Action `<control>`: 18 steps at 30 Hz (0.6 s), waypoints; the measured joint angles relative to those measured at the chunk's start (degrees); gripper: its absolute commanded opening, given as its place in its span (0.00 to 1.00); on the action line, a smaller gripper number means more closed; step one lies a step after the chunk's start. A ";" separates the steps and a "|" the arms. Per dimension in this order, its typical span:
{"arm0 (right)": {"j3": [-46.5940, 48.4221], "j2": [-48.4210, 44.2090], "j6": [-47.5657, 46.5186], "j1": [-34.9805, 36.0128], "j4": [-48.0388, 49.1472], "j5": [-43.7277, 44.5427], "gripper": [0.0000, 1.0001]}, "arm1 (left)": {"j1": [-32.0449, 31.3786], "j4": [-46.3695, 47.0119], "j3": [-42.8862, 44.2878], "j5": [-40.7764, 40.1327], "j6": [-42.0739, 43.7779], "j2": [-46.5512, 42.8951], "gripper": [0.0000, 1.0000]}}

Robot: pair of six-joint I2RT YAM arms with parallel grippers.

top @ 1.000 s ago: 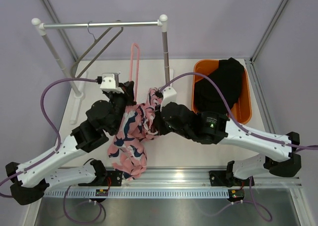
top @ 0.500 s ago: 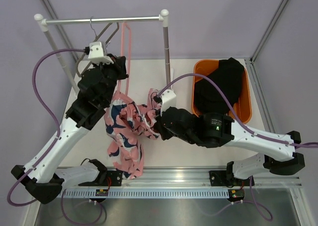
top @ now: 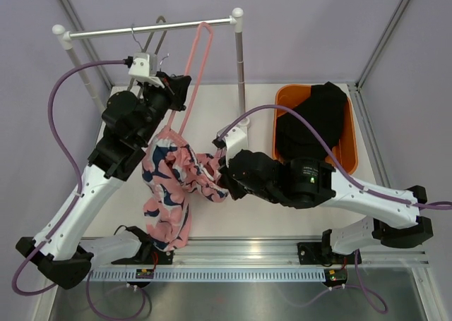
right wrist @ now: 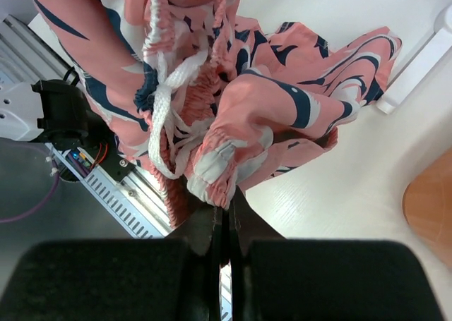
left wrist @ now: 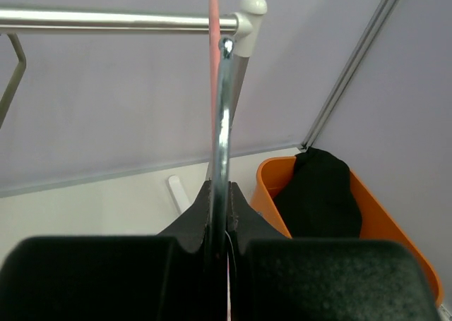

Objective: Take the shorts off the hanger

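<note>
Right gripper (right wrist: 226,212): pinching fully closed on the elastic waistband of the pink, navy and white patterned fabric shorts (top: 168,194), which are draping between both arms over the white table (top: 233,222)

Left gripper (left wrist: 220,201): clamping tight on a chrome wire hook (left wrist: 224,123), the pink plastic hanger (top: 198,60) directly behind it, reaching up to the silver clothes rail (top: 141,30)

Orange plastic bin (top: 347,162), far right: holding a black garment (top: 311,123)

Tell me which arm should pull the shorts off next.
Right. Its hand is shut on the shorts, so it can drag them off; the left hand is shut on the hanger, holding it up near the rail.
</note>
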 measured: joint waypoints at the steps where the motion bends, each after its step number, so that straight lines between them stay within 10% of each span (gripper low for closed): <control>1: 0.24 0.00 -0.44 0.13 -0.15 -0.37 0.00 | 0.00 0.22 -1.18 -0.68 0.15 -0.81 0.00; 18: 7.04 5.31 -4.33 10.54 -4.44 -3.54 0.00 | 0.07 25.70 -14.78 -12.31 1.77 -8.83 0.00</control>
